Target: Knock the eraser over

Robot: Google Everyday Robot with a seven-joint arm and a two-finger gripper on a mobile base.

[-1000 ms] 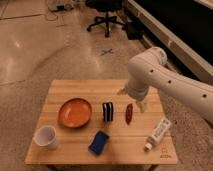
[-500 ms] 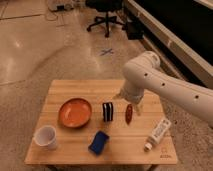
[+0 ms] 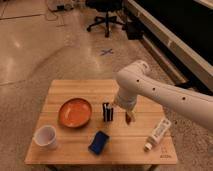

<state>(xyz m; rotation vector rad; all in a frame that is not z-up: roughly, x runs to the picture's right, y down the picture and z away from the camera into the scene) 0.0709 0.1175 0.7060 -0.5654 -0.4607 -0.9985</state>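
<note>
The eraser (image 3: 107,112), a small black block with white vertical stripes, stands upright near the middle of the wooden table (image 3: 60,90), just right of the orange plate (image 3: 76,112). My gripper (image 3: 118,105) hangs from the white arm (image 3: 160,92) that reaches in from the right. It is above and to the right of the eraser's top. I cannot tell whether it touches the eraser.
A slender red-brown object (image 3: 130,118) lies just right of the eraser, under the wrist. A flat blue pad (image 3: 100,142) lies at the front centre, a white cup (image 3: 46,136) at the front left, and a white tube (image 3: 157,134) at the front right. An office chair (image 3: 106,17) stands beyond.
The arm and gripper have moved a little left and down, still above and to the right of the eraser. The eraser still stands upright in the same place.
</note>
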